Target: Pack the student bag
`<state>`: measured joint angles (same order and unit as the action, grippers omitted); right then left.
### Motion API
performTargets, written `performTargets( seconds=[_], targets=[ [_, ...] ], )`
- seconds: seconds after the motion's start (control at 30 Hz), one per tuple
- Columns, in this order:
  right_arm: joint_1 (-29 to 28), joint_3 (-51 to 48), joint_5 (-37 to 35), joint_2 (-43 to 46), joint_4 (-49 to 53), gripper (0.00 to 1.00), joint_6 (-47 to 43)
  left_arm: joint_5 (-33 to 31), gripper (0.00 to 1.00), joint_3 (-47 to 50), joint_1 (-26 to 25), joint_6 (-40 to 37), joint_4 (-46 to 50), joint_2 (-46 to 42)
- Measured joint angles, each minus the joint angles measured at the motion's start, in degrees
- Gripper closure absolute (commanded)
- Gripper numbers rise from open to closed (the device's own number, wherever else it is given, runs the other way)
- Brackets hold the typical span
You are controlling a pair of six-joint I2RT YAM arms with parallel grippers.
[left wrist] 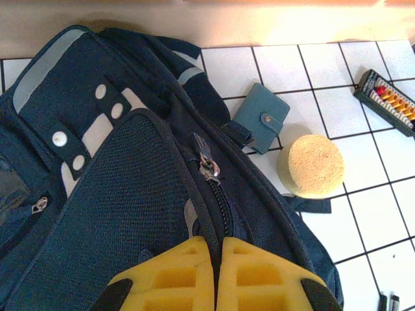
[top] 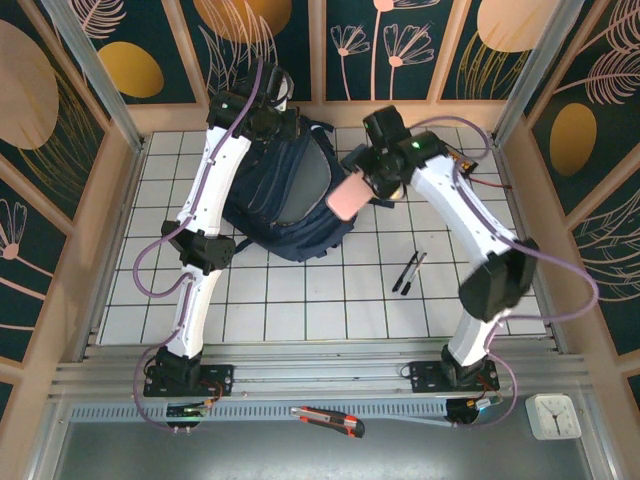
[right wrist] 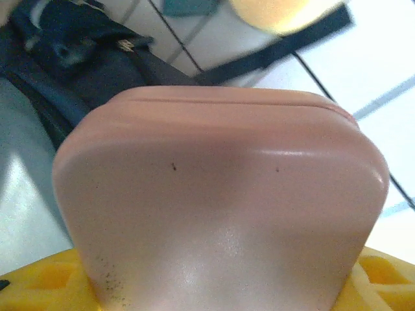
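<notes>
Packing looks barely begun: the large dark navy fabric backpack [top: 285, 195] lies far-centre on the white tiled table [top: 300, 300], the left gripper [left wrist: 215, 275] pinching its zip edge and the right gripper [top: 368, 180] clasping a rounded pink plastic case [right wrist: 220, 194] beside it, with the teal snap wallet [left wrist: 261, 118], round yellow sponge [left wrist: 316, 164] and black pens [top: 408, 272] unpacked.

Cloth student bag [left wrist: 130, 214], smooth pink case [right wrist: 220, 194]

table [top: 300, 300] | on it: student bag [top: 280, 225]; wallet [left wrist: 261, 118]; sponge [left wrist: 316, 165]; pens [top: 408, 272]; black case [left wrist: 389, 103]

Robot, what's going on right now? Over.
Left gripper shut on large dark navy fabric backpack by its zip. Right gripper holds rounded pink case. Round yellow sponge beside backpack, not blocking.
</notes>
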<state>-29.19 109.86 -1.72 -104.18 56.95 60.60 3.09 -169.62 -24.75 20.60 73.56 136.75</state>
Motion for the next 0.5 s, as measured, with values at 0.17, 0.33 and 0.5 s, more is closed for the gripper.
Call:
performTargets(
  seconds=[0.17, 0.33, 0.5],
  targets=[
    [0.3, 19.8, 0.7, -16.2, -1.3, 0.45, -4.1, 0.7, 1.0, 0.0, 0.0, 0.0, 0.0, 0.0],
    [0.1, 23.6, 4.6, -22.1, -5.3, 0.47, -5.7, 0.9, 1.0, 0.0, 0.0, 0.3, 0.0, -0.1],
    [-0.6, 18.1, 11.7, -22.4, -12.3, 0.27, -5.9, 0.5, 1.0, 0.0, 0.0, 0.5, 0.0, -0.2]
  ],
)
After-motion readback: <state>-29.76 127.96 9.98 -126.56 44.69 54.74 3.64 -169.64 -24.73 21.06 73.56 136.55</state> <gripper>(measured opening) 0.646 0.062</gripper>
